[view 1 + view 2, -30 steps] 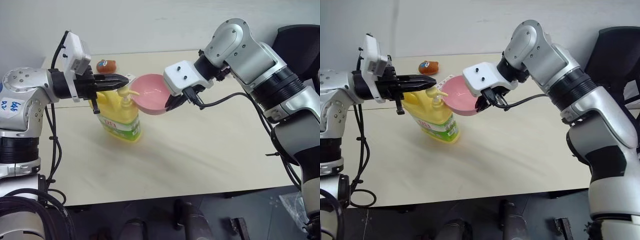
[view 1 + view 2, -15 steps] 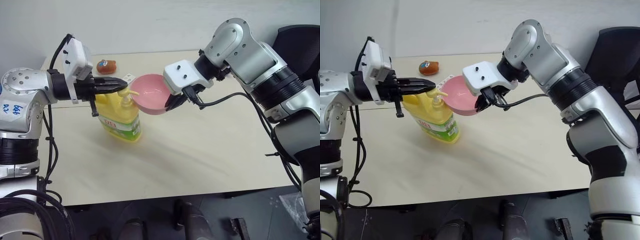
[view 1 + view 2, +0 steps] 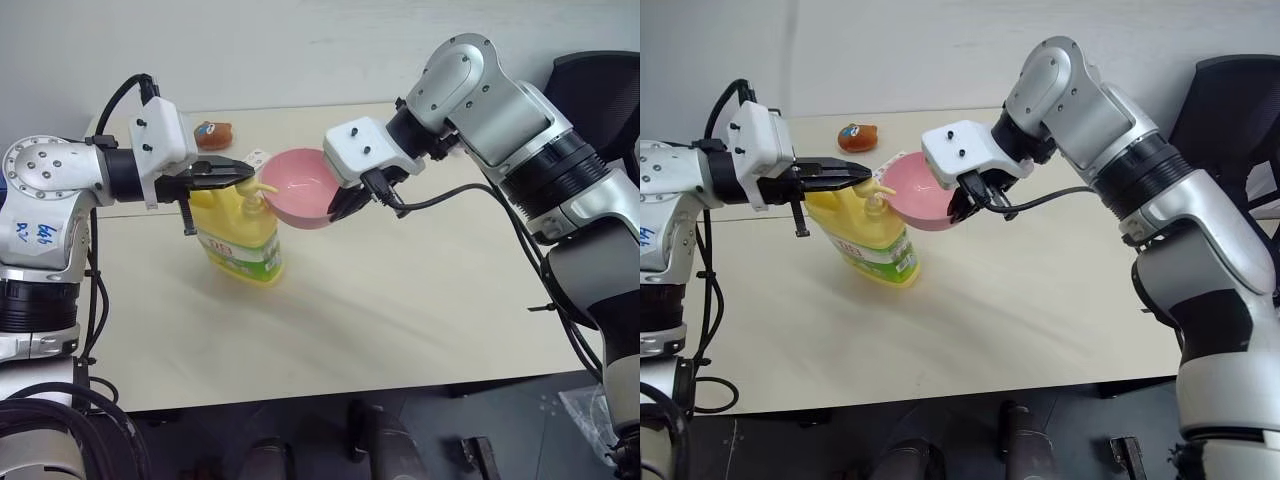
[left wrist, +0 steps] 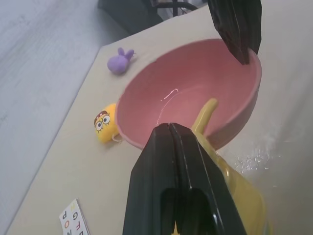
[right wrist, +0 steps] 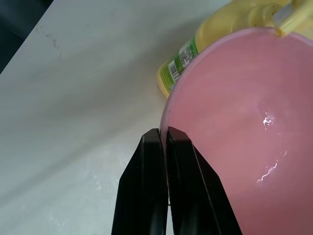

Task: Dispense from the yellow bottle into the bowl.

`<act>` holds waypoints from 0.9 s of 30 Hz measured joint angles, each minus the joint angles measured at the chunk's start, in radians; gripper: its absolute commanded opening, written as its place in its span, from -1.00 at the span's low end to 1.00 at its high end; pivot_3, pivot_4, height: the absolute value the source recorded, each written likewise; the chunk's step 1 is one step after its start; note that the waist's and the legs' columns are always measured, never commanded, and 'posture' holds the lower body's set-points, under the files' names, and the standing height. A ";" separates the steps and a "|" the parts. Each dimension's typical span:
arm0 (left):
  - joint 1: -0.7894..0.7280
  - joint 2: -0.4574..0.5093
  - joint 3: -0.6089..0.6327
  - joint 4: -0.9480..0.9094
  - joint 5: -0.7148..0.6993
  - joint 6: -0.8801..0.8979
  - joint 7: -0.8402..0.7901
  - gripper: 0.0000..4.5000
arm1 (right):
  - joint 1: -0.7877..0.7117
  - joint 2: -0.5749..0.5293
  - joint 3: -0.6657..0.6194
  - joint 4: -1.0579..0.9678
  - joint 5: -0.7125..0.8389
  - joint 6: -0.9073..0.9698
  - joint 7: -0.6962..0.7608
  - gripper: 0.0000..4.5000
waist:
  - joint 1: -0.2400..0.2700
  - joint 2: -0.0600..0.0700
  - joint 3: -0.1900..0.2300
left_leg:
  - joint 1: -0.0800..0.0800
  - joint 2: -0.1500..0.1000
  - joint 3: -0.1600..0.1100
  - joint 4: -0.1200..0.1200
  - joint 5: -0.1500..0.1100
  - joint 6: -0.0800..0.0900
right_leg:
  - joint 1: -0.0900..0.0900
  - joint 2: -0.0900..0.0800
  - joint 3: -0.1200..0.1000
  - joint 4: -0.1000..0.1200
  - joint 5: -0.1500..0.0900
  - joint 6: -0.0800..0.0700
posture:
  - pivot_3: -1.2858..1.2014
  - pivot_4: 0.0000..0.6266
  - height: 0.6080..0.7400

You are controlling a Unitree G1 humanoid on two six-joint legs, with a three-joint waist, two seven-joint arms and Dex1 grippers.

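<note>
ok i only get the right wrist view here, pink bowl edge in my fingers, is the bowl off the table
Observer: Yes. The right gripper holds the pink bowl by its rim, up above the table.
Operator: where's the left gripper
Observer: The left gripper is shut, fingertips right over the pump head of the yellow bottle.
Operator: nozzle over the bowl?
Observer: Yes, in the left wrist view the nozzle reaches over the bowl's rim.

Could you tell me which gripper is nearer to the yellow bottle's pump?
Left. The left gripper sits shut just above the yellow bottle pump; the right gripper holds the bowl rim beyond it.
</note>
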 measured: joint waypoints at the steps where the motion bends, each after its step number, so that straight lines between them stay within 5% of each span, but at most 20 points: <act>1: 0.002 0.000 0.000 -0.001 0.001 -0.005 0.000 -0.98 | 0.000 0.000 0.000 0.000 0.000 0.000 0.000 -1.00 | 0.000 0.000 0.000 | 0.000 0.000 0.000 0.000 0.000 0.000 | 0.000 0.000 0.000 0.000 0.000 0.000 | 0.03 -0.52 1.00; 27: 0.004 -0.029 0.001 0.031 0.024 -0.050 0.011 -0.98 | -0.029 -0.063 0.045 -0.175 0.111 0.116 0.000 -1.00 | 0.000 -0.001 -0.001 | 0.002 0.002 0.008 -0.002 0.000 0.000 | 0.001 0.001 0.004 0.001 0.002 -0.003 | 0.03 -0.52 1.00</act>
